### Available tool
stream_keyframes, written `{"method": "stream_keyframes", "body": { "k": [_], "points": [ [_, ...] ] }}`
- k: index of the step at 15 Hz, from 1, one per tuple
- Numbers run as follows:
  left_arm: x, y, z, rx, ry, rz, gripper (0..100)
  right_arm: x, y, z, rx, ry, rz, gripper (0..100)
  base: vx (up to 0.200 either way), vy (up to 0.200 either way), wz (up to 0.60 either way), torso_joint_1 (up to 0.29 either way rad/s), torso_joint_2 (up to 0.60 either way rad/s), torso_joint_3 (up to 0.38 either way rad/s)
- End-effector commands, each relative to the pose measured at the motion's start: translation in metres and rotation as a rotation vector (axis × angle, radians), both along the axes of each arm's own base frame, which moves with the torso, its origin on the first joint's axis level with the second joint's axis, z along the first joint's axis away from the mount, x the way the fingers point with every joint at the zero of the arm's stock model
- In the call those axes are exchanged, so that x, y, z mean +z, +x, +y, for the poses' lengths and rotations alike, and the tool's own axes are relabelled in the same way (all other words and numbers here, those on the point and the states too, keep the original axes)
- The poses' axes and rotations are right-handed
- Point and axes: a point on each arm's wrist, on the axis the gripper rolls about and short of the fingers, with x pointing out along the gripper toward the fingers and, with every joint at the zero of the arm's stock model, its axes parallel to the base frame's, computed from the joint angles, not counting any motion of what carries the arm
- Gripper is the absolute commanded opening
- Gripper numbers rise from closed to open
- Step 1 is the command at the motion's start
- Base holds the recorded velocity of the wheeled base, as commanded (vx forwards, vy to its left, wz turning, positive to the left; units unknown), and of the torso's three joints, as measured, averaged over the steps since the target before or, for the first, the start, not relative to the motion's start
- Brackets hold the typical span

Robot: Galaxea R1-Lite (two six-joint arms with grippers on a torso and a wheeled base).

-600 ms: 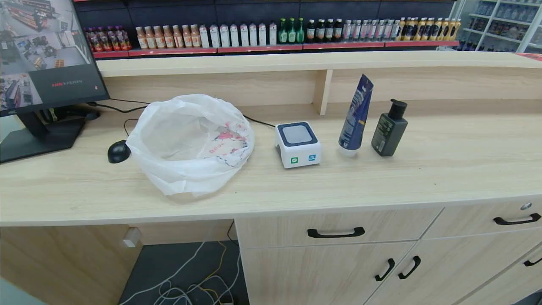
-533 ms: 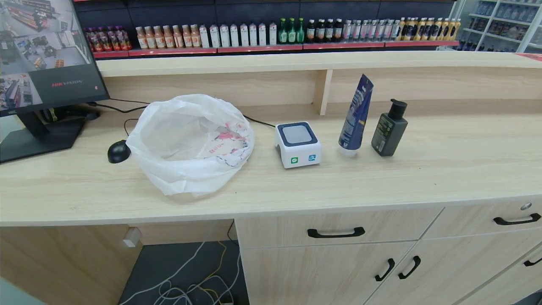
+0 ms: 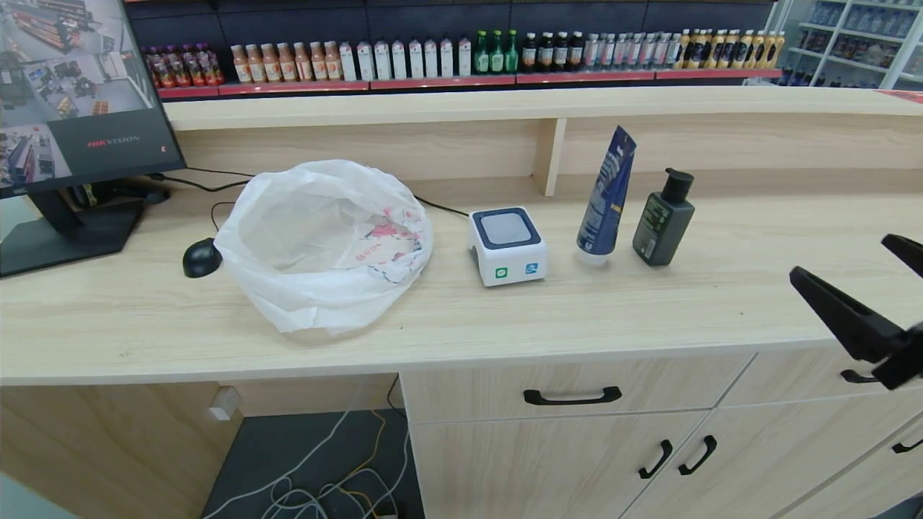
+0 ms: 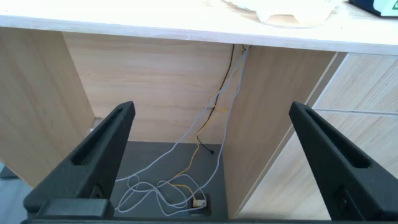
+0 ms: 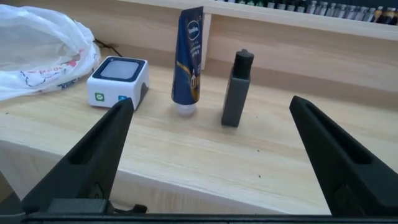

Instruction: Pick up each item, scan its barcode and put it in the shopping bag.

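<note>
nothing picked yet. my right tool (image 3: 840, 256) gapes wide by the tabletop's (image 3: 721, 303) front edge, left tool (image 4: 212, 107) wide below it. tube (image 3: 606, 194) and bottle (image 3: 663, 220) stand beside the scanner (image 3: 506, 246); next i'd reach for the bottle.

Light wood-grain counter (image 3: 505, 310) runs the full width of the room. A raised ledge (image 3: 461, 107) follows its far edge, carried on an upright divider (image 3: 551, 155). Beneath the counter, right side: drawers and cabinet doors with black handles (image 3: 572, 396). Left side: an open bay with dark floor (image 3: 274, 440) and loose cables (image 3: 332, 497). A monitor (image 3: 72, 94) on a black stand sits at the left end. Behind, dark wall shelving with a red-edged shelf (image 3: 447, 81) carries rows of bottles (image 3: 404, 59).
</note>
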Motion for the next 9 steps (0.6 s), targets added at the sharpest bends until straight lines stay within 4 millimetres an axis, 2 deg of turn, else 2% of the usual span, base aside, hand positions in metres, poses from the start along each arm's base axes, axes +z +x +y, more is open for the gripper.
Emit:
{"method": "stream_keyframes", "body": {
  "k": [1,3,4,5,6,9],
  "points": [
    [0.0,0.0,0.0,0.001,-0.001,0.0,100,0.006,0.038,0.018,0.038,0.004,0.01,100,0.0,0.0,0.0,0.0,0.0,0.0],
    [0.0,0.0,0.0,0.001,-0.001,0.0,100,0.003,0.054,0.038,0.003,0.048,-0.008,100,0.0,0.0,0.0,0.0,0.0,0.0],
    [0.0,0.0,0.0,0.001,-0.001,0.0,100,0.004,0.056,0.041,-0.007,0.056,-0.015,100,0.0,0.0,0.0,0.0,0.0,0.0],
    [0.0,0.0,0.0,0.001,-0.001,0.0,100,-0.002,0.057,0.062,-0.034,0.084,0.004,100,0.0,0.0,0.0,0.0,0.0,0.0],
    [0.0,0.0,0.0,0.001,-0.001,0.0,100,-0.005,0.059,0.07,-0.033,0.072,0.011,100,0.0,0.0,0.0,0.0,0.0,0.0],
    [0.0,0.0,0.0,0.001,-0.001,0.0,100,-0.003,0.079,0.079,-0.088,0.102,0.002,100,0.0,0.0,0.0,0.0,0.0,0.0]
  ]
}}
